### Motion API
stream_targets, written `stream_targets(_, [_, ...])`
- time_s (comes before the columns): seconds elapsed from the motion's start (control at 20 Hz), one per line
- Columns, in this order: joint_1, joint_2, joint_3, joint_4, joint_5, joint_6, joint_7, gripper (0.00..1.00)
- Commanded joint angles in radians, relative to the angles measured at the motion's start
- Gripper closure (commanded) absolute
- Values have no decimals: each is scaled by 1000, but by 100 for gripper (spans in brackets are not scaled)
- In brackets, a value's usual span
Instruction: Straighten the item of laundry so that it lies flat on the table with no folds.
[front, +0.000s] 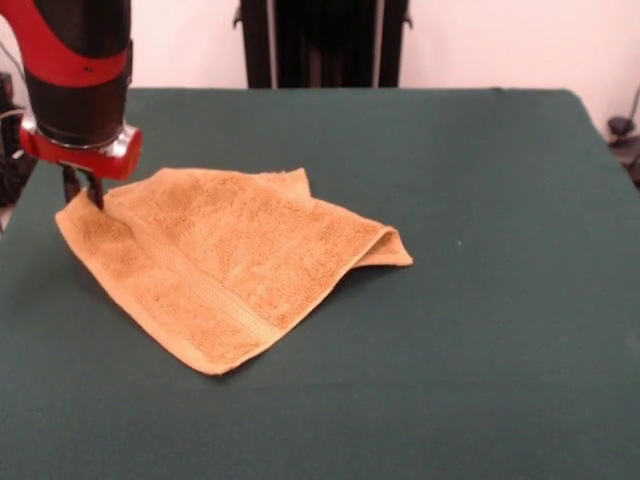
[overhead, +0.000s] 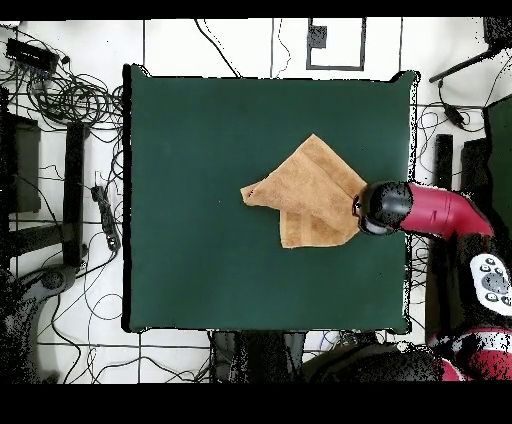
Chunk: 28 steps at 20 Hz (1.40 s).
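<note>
An orange-tan terry towel (front: 225, 265) is lying folded on the dark green felt table (front: 480, 300), toward three o'clock in the overhead view. The gripper (front: 84, 190) is pinching its corner; the jaws are clenched. Cables (overhead: 70, 95) are littering the white floor (overhead: 230, 45).

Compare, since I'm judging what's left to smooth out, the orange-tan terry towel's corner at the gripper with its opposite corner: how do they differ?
On the orange-tan terry towel, the corner at the gripper is held up single-layered off the dark green felt table; the opposite corner is doubled over, two layers showing at its edge. The gripper corner sits under the red and black arm; the folded corner lies free, nothing near it. Both share the same looped weave.
</note>
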Motion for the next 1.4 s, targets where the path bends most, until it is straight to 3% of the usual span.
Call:
stream_targets(0.05, [53, 58, 169, -131, -56, 181, -369, 100])
stream_targets(0.45, [44, 66, 193, -134, -69, 186, -355, 100])
stream_targets(0.5, [33, 62, 200, -116, -76, 162, -351, 0])
stream_targets(1.15, [33, 33, 149, -69, -67, 114, -196, 0])
stream_targets(1.4, [57, -102, 53, 209, 14, 84, 78, 0])
